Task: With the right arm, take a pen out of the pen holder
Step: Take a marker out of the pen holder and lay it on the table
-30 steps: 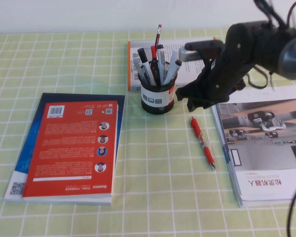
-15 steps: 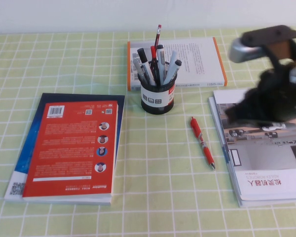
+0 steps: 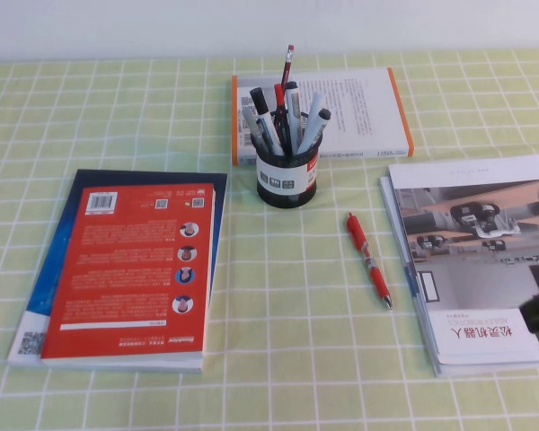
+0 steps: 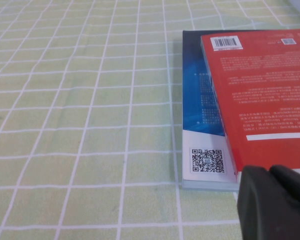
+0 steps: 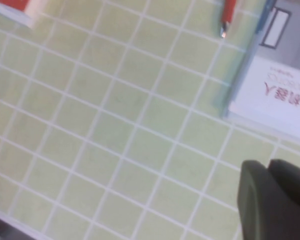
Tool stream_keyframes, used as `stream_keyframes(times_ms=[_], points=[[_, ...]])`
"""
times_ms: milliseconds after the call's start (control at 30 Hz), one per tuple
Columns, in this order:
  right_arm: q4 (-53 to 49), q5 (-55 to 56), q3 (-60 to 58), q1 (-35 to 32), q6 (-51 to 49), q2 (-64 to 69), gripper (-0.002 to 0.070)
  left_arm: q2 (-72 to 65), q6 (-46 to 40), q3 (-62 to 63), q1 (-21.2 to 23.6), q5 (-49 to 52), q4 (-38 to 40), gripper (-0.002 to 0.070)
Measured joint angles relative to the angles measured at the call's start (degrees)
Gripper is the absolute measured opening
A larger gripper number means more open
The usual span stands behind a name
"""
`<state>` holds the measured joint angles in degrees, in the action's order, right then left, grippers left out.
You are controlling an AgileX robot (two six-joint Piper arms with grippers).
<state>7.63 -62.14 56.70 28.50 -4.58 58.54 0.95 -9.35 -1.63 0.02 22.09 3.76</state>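
Right claw [image 5: 268, 200] clenched, empty, now back over magazine [image 3: 467, 269] — pen [image 3: 369, 259] lies near holder [image 3: 287, 182], I call it done; left claw [image 4: 270, 202] parked by book [image 4: 260, 90].

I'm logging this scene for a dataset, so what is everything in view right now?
tablecloth: one, green with white grid, under everything
pen holder: one, black, centre, holding several pens
red pen: one, lying on the cloth right of the holder
red book: one, left, atop blue book
white book: one, orange spine, behind holder
magazine stack: one, white and grey, right
left pincer: one, black, shut, over red book's near edge
right pincer: one, black, shut, right edge, by the magazines
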Motion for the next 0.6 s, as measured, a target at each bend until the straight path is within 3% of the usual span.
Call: stream_keyframes(times_ms=[167,333,600], points=[[-1.4,2.4,-4.7,0.0,0.1,-2.3,-0.0012,0.0,0.0,0.0,0.0,0.0,0.0,-0.0005],[-3.6,16.2,-14.3,-1.4,0.1,-6.9,-0.0012,0.0,0.0,0.0,0.0,0.0,0.0,-0.0005],[-3.9,47.9,-42.4,-16.4,0.1,-25.6,-0.0012,0.0,0.0,0.0,0.0,0.0,0.0,-0.0005]])
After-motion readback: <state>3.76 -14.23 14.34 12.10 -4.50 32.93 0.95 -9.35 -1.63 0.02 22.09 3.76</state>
